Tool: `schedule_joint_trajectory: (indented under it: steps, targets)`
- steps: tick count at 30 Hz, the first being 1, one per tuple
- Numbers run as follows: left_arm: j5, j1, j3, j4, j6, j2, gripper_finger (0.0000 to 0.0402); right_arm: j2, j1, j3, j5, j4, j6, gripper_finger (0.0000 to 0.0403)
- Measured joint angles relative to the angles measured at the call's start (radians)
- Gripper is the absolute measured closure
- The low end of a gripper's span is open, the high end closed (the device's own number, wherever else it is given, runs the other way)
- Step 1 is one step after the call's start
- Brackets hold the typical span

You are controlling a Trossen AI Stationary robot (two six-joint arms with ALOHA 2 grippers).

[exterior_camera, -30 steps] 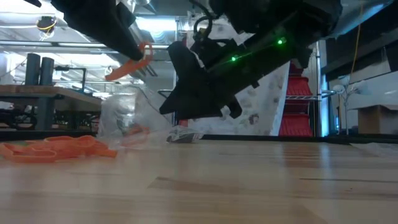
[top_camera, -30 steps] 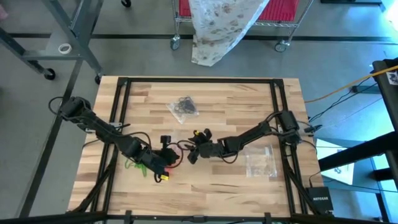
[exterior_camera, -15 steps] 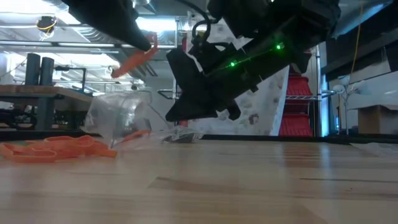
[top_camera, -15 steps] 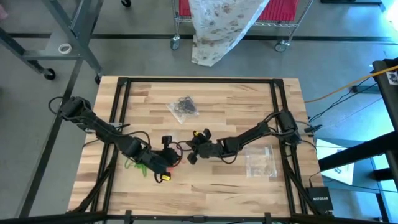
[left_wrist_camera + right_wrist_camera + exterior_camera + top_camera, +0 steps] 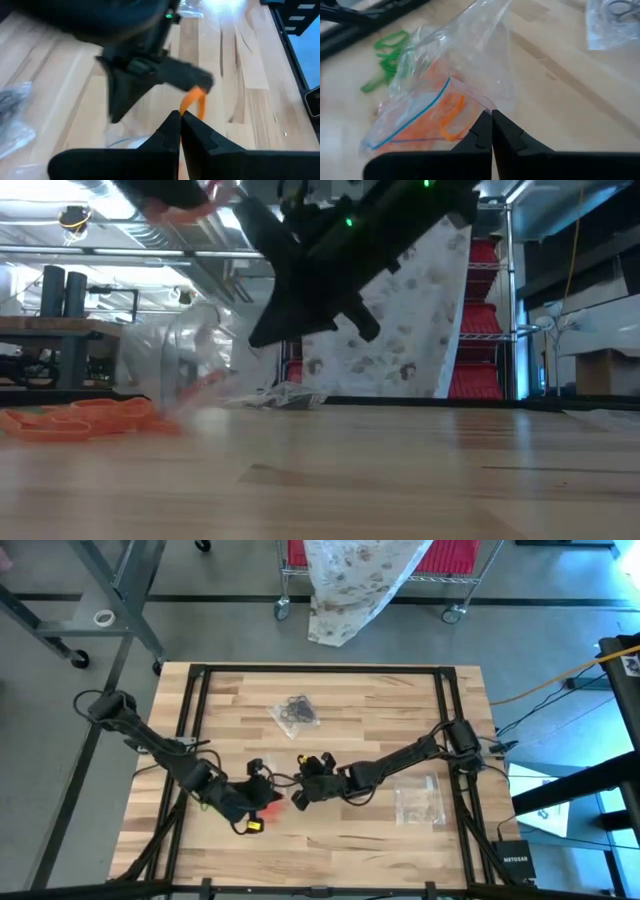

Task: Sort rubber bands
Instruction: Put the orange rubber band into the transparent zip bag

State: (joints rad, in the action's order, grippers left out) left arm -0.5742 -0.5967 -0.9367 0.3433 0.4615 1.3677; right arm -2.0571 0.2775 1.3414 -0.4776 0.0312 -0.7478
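The right gripper [image 5: 491, 116] pinches a clear bag [image 5: 445, 75] holding thin orange bands [image 5: 451, 117].

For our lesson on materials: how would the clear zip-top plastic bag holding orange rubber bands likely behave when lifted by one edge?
The clear zip-top plastic bag will probably sag and crumple: its film already folds where the right end effector pinches its rim. It looks light, holding only a few thin orange rubber bands. The film's glossy sheen suggests it may be slippery.

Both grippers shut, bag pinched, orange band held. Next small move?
Probably carry the left gripper, shut on the orange band, to the mouth of the clear bag, whose edge the right gripper pinches. Orange bands already lie inside.
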Motion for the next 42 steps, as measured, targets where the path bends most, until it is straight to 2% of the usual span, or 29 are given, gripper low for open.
schedule_joint_trajectory:
  steps: [5, 13, 20, 26, 36, 42]
  targets:
    - [-0.056, -0.048, 0.0, 0.017, 0.05, -0.013, 0.04, 0.001, 0.007, 0.021, 0.004, -0.011, -0.044, 0.0402]
    - [-0.144, -0.071, 0.0, -0.055, -0.024, -0.006, 0.04, 0.001, 0.006, 0.021, 0.019, -0.032, -0.085, 0.0402]
    - [-0.11, -0.098, 0.0, -0.15, -0.104, -0.006, 0.04, 0.001, 0.006, 0.021, 0.037, -0.021, -0.09, 0.0402]
    - [-0.111, -0.124, 0.0, -0.091, -0.032, -0.005, 0.04, 0.001, 0.012, 0.021, 0.052, 0.059, -0.078, 0.0402]
    - [-0.118, -0.169, 0.0, -0.06, 0.011, -0.003, 0.04, 0.038, 0.031, 0.021, 0.136, 0.087, 0.025, 0.0402]
    - [-0.118, -0.169, 0.0, -0.026, 0.059, 0.018, 0.04, 0.052, 0.03, 0.021, 0.139, 0.114, 0.067, 0.0402]
